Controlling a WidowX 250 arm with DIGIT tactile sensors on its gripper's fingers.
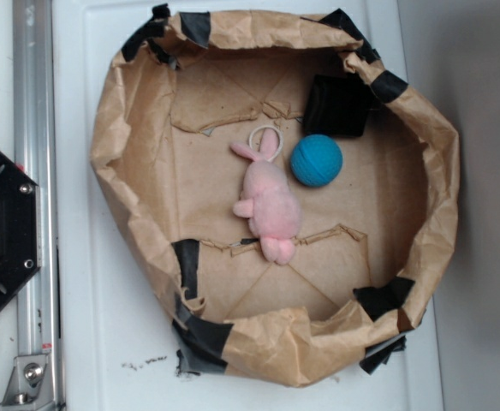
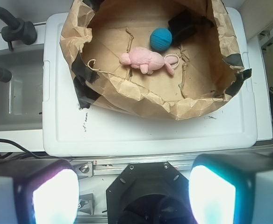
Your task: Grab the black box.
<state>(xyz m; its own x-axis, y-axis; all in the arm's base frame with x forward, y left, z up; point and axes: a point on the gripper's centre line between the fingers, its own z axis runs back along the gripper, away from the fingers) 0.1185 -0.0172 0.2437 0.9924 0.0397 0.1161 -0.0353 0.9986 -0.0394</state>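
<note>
At upper right inside the brown paper nest, black box awaiting approach: gripper spread wide and empty, best lowered clear of teal ball.

Gripper hangs high, looking straight down, jaws spread wide apart. Both fingers show big and blurred at the near edge of the wrist view, one at each corner, nothing held between them.

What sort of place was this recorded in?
Probably a robot lab bench: a white plastic lid carries a taped brown paper nest of test props, beside an aluminium rail and a black hexagonal metal plate.
</note>
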